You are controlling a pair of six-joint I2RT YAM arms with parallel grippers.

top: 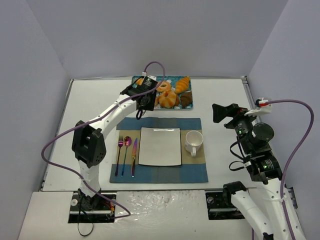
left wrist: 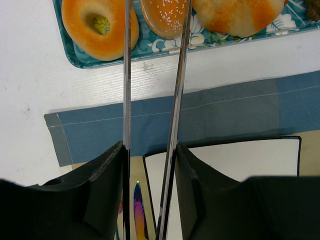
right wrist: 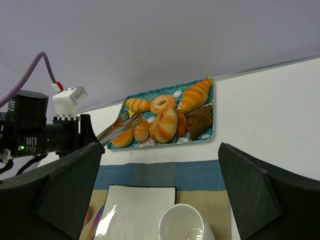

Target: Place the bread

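Observation:
The bread [left wrist: 165, 17] is a small golden-brown oval roll on the teal patterned tray [left wrist: 75, 56], between a ring donut [left wrist: 97, 27] and a large striped bun [left wrist: 240, 15]. It also shows in the right wrist view [right wrist: 141, 130]. My left gripper [left wrist: 150, 150] is shut on metal tongs [left wrist: 175, 100]. The tong blades stand apart and reach over the tray with the roll seen between them; their tips are out of the left wrist view. In the right wrist view the tong tips [right wrist: 125, 120] hover just above the roll. My right gripper [right wrist: 160, 160] is open and empty at the right.
A white square plate [top: 160, 146] lies on a blue and tan placemat [top: 195, 172] with a white cup [top: 194, 141] to its right and iridescent cutlery [top: 126, 155] to its left. The tray [top: 136, 80] also holds a croissant [top: 183, 84] and a brown pastry [top: 186, 100].

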